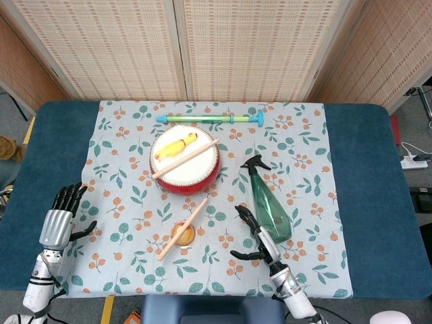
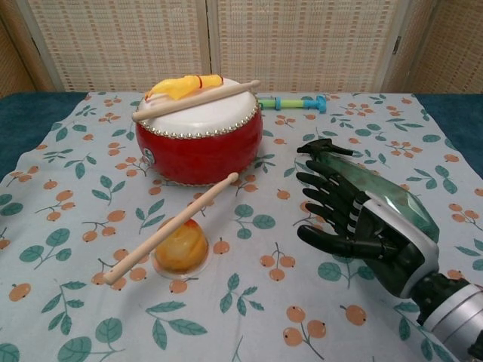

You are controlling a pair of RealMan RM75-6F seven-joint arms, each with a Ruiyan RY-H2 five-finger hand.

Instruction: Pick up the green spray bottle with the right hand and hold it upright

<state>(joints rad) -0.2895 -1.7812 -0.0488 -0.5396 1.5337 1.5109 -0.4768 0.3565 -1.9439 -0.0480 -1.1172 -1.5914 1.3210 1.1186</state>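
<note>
Green spray bottle lying just right of the open right hand, not yet gripped.

Head view: the green spray bottle lies flat on the floral cloth, its long axis running from the black nozzle, far and slightly left, to the wide base, near and right. The right hand, fingers spread and holding nothing, sits just beside its near-left side. The left hand rests open, well apart at the left.

Chest view: the right hand partly hides the bottle; whether they touch is unclear.
</note>
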